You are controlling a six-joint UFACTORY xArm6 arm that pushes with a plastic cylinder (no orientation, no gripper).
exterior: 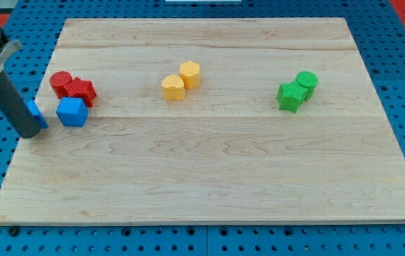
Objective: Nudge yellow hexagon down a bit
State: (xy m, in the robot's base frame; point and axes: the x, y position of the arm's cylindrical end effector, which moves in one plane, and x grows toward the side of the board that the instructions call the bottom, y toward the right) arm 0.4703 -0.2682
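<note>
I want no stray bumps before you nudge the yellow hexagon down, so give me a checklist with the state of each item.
1. My tip in view: ok, at the view's left edge.
2. Tip above the yellow hexagon block: not ok, it sits far left.
3. Yellow heart-shaped block clear of the hexagon: not ok, touching at its lower left.
4. Small blue block clear of the tip: not ok, it sits against the rod.
5. Wooden board below the hexagon free: ok.

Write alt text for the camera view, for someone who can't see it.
My tip rests at the wooden board's left edge beside a small blue block, far from the yellow hexagon near the top middle. A yellow block touches the hexagon; red blocks and a blue cube sit left, green blocks right.
</note>
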